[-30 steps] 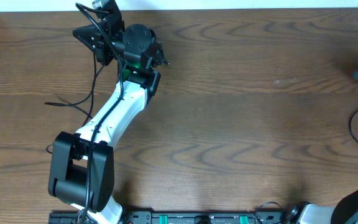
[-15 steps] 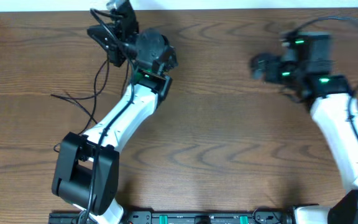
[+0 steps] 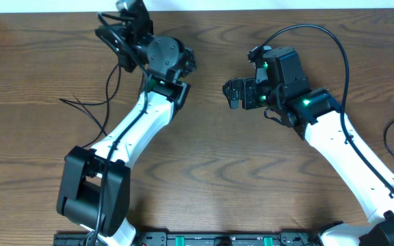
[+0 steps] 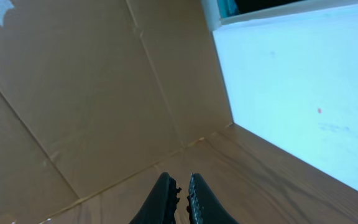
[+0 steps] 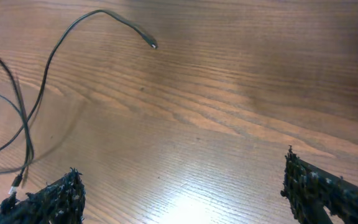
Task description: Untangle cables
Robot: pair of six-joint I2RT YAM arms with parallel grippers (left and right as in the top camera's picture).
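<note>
Right jaws are gaping empty beside the cables point(image 5: 27, 134); left jaws are pressing shut, contents untellable. I'm risking pinching crossed strands together, tightening the tangle.

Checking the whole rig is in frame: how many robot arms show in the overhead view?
2. The left arm stretches to the far edge of the table; the right arm reaches toward the middle. None seems hidden.
</note>
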